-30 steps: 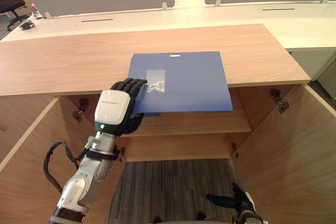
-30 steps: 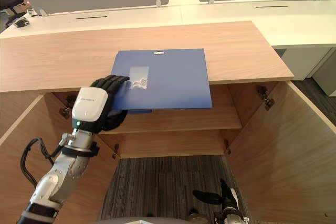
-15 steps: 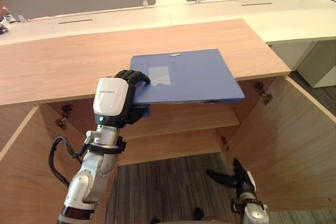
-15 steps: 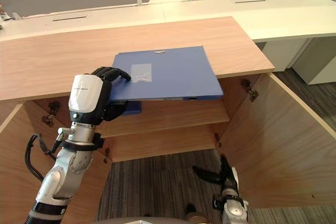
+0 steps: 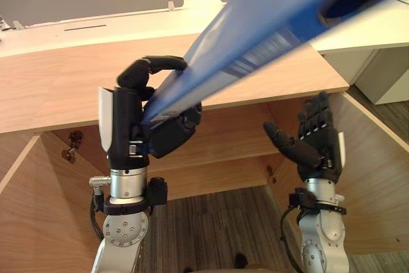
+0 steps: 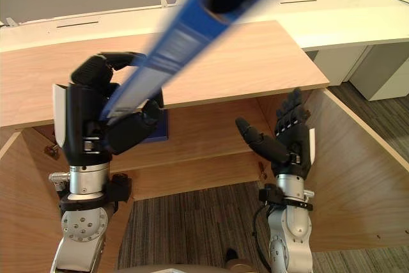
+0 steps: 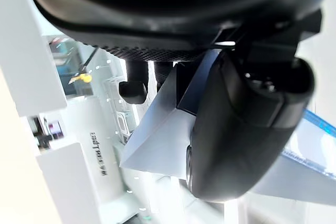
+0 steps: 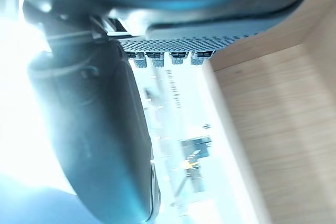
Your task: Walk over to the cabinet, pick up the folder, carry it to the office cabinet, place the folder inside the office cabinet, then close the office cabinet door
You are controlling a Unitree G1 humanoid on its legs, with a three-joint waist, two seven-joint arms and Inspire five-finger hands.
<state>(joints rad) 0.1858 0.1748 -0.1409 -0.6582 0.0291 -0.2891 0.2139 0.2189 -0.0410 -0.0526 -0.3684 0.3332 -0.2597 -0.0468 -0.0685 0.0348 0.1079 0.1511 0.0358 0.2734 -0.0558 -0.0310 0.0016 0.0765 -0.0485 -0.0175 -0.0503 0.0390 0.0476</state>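
L hand (image 5: 131, 126) upright, fingers clamped round tilted blue folder (image 5: 255, 30); R hand (image 5: 316, 148) up, fingers straight, apart.

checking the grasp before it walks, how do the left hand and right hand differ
The left hand is curled round the end of the blue folder; the right hand is open, fingers straight, holding nothing. The left hand is level with the cabinet top; the right hand is lower, by the open door. Both are dark.

No writing can be read; the pale label (image 5: 257, 60) on the blue folder (image 5: 275, 17) spine is blurred streaks.
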